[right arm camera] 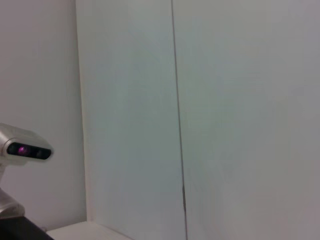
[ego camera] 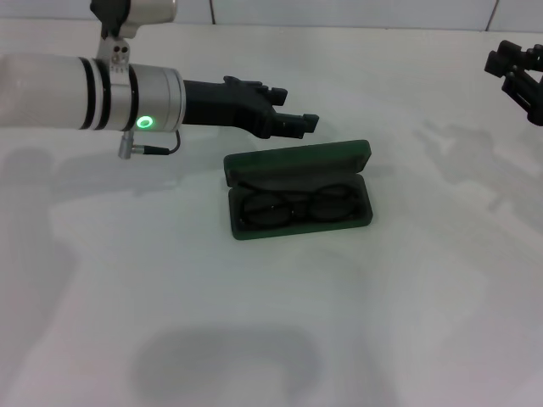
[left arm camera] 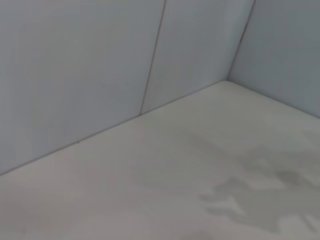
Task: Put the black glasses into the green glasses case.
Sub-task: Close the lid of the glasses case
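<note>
The green glasses case (ego camera: 299,161) lies open in the middle of the white table, its lid tipped back toward the far side. The black glasses (ego camera: 297,206) lie inside the case's lower half. My left gripper (ego camera: 297,124) hovers above the table just behind the case's lid, apart from it and holding nothing. My right gripper (ego camera: 519,75) is parked at the far right edge of the head view. Neither wrist view shows the case, the glasses or any fingers.
The white table (ego camera: 356,322) spreads all around the case. White wall panels (left arm camera: 100,65) rise behind the table's far edge, also filling the right wrist view (right arm camera: 225,110). A camera head (right arm camera: 22,148) shows at the edge of the right wrist view.
</note>
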Robot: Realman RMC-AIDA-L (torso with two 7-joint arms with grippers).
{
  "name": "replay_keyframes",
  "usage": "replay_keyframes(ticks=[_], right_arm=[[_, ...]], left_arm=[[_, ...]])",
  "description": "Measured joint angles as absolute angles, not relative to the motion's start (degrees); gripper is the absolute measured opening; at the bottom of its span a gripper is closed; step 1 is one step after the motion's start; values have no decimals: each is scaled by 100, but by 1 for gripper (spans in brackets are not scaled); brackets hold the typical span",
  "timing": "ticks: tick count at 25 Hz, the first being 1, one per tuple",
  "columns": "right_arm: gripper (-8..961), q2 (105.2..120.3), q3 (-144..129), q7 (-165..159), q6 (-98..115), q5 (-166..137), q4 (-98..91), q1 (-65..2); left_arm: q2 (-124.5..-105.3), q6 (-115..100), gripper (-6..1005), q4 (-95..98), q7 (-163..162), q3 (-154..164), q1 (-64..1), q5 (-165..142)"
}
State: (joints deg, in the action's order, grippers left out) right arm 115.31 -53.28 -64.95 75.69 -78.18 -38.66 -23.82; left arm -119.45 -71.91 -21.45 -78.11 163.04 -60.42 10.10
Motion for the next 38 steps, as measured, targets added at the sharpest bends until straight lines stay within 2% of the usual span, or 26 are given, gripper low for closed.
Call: replay_keyframes(ticks=[13, 23, 38], right_arm=[[165, 11530, -5350, -6477, 7589, -7840, -3858, -2383], [166, 11522, -5347, -6347, 7520, -7853, -3719, -2436], [166, 11518, -5710, -6332, 7430, -8126, -3765, -2518]], left_arm=[[-11945, -6830, 785, -2125, -7820, 16304, -6045, 725], [-11948, -7405, 785, -1897, -7324, 16304, -6014, 426], [-11945, -7639, 787, -1536, -6156, 16305, -5617, 978]])
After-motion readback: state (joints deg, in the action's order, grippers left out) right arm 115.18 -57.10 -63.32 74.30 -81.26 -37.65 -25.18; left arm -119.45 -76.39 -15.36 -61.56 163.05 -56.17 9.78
